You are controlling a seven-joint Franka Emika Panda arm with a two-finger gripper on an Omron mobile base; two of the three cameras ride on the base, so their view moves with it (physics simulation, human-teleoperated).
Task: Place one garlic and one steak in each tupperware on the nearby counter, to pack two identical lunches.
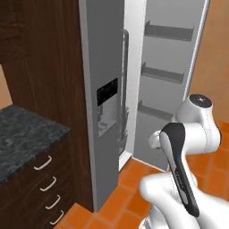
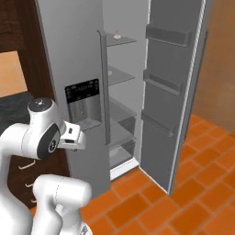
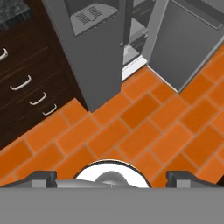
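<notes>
Kitchen, orange tiled floor (image 3: 144, 131) laid on a diagonal in the hand view. Orange walls behind. Dark brown tall cabinet (image 1: 49, 67) stands between the bench and the fridge.

Bench (image 1: 22, 134): dark speckled stone top, at the left edge of the left base view, bare where visible. Under it, dark wood drawers (image 1: 40, 188) with curved silver handles, four handles stacked one above another.

Fridge (image 2: 73, 69): grey, side by side. Left door shut, with a black dispenser panel (image 2: 82, 92) and recess beneath. Right door (image 2: 170, 92) swung wide open, three grey door bins one above another on its inner face. Interior shelves exposed.

Task items: a small pale rounded thing (image 2: 117, 35) sits on the top fridge shelf (image 2: 121, 41), near the shelf's front; likely a garlic, too small to confirm, and no long axis or pointing direction can be read. A flat pale patch on the second shelf down, not identifiable.

Arm: white, folded in front of the fridge, elbow high, hand aimed down at the floor.

Tool (image 3: 112, 177): the two dark fingertips (image 3: 43, 177) sit far apart at the bottom of the hand view, a white, dark-rimmed round part showing between them in front of the floor tiles. Jaws spread wide, holding nothing.
</notes>
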